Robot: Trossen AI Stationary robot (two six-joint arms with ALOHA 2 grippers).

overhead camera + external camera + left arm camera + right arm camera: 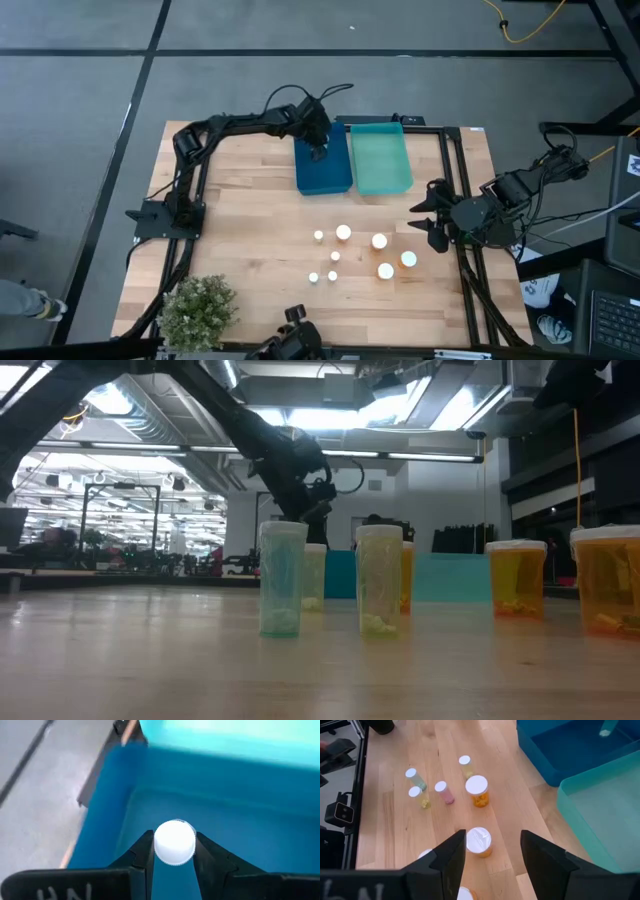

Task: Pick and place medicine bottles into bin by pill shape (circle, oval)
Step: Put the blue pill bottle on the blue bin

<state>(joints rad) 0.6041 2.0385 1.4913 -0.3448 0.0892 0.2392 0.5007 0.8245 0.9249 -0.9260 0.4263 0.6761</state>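
Observation:
My left gripper [319, 152] hangs over the dark blue bin [322, 172] at the far middle of the table, shut on a small white-capped medicine bottle [174, 842]. A teal bin [381, 160] adjoins the blue one on its right. Several other medicine bottles stand upright on their bases mid-table, small whitish ones [319, 236] and larger amber ones [379, 241]. My right gripper [428, 217] waits open at the table's right edge, above and beside these bottles [479, 841], touching nothing. My left gripper pinches the small bottle between its two fingers [142, 851], which sit on opposite sides at the white cap [174, 859]. The fingers slant downward into the blue bin. The bottle hangs clear of the bin's floor [240, 835], cap toward the wrist camera.
A green potted plant [198, 310] stands at the near left corner. Black frame rails [462, 180] run along the table's left and right sides. Bare wood lies left of the bottle group and between the bottles and the bins.

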